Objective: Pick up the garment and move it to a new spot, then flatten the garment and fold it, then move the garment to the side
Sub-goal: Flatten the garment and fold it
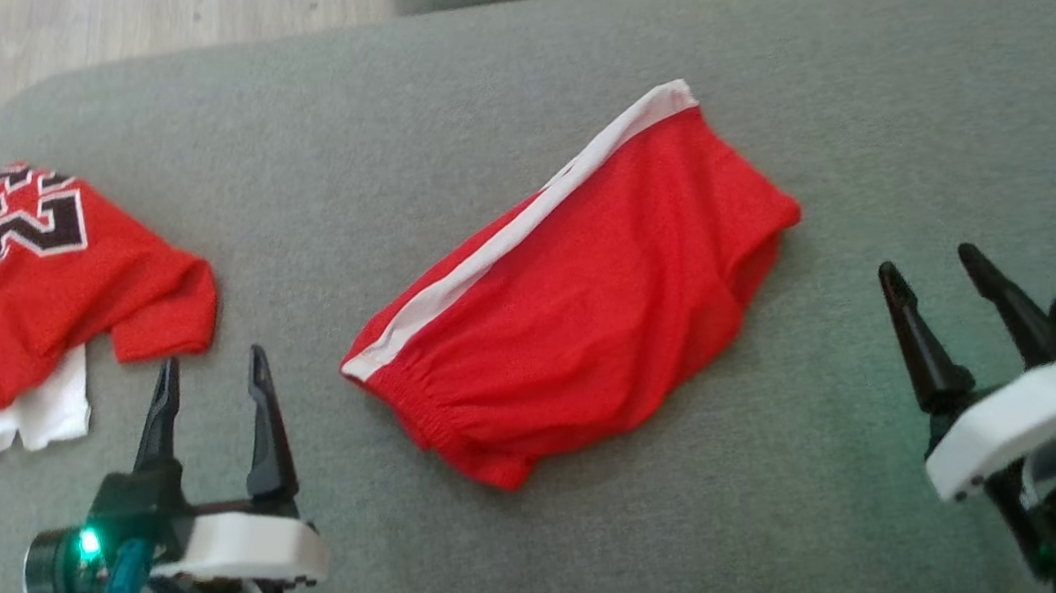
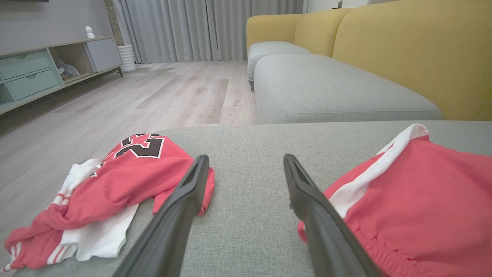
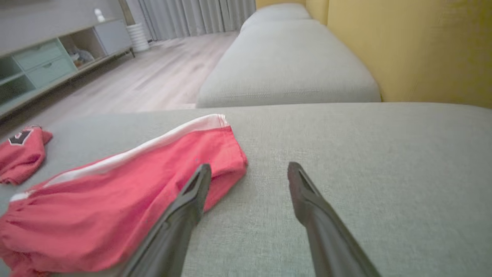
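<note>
Red shorts (image 1: 580, 310) with a white side stripe lie folded over at the middle of the grey cushion (image 1: 499, 58). They also appear at the right of the left wrist view (image 2: 423, 200) and at the left of the right wrist view (image 3: 115, 196). A crumpled red and white jersey (image 1: 53, 284) with a black number lies at the cushion's left edge (image 2: 115, 181) (image 3: 21, 154). My left gripper (image 1: 211, 361) (image 2: 246, 157) stands open between the jersey and the shorts, holding nothing. To the right of the shorts, my right gripper (image 1: 928, 260) (image 3: 250, 165) is open and empty too.
The cushion's left edge drops to a wooden floor (image 2: 153, 96). Beyond the far edge sits another grey cushion (image 2: 326, 88) with a yellow sofa back (image 2: 415, 50) to the right. A low cabinet (image 2: 34, 73) stands across the room. Bare cushion stretches right of the shorts.
</note>
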Robot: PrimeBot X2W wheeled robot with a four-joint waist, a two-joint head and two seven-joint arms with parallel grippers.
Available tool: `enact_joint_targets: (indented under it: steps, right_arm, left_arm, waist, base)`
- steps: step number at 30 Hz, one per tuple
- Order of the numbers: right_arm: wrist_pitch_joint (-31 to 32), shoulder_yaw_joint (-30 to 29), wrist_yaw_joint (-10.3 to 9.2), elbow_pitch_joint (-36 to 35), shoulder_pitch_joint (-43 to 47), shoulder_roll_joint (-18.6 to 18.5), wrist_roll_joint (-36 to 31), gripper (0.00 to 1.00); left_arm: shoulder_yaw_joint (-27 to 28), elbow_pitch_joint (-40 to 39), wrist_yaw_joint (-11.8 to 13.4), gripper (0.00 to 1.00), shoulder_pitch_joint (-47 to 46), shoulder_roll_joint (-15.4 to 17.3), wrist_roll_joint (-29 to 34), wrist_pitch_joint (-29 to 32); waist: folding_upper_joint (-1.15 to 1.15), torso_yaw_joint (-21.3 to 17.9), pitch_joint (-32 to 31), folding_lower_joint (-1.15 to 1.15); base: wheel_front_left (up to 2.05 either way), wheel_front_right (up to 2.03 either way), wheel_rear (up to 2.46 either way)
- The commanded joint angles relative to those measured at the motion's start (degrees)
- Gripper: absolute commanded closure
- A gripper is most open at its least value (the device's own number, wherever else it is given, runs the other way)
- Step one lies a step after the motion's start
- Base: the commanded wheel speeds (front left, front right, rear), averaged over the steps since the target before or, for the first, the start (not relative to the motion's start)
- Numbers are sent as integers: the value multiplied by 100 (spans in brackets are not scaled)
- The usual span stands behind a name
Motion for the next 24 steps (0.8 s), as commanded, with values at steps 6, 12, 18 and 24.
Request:
enact_joint_targets:
  steps: [6,12,18,24]
  right_arm:
    - [127,278,-4,1006,-1319,-550,262,0]
    - [377,479,-4,2469,-2298,-869,481,0]
    - [1186,803,-4,3310,-2576,-1016,799,50]
    - [1280,857,-4,3150,-2467,-1057,989,100]
  left_arm:
    - [94,-198,-54,0,-795,-161,236,-305]
    - [2,-77,-216,0,-1114,-526,380,-471]
    - [92,-1,-363,0,-1179,-745,534,-518]
    - [293,-140,-457,0,-1053,-823,782,-522]
  waist:
    - [0,510,539,0]
    - [0,964,830,0]
    - [0,1247,857,0]
    - [0,1240,775,0]
  base:
    - [0,0,0]
    - [0,0,0]
    - [0,0,0]
    - [0,0,0]
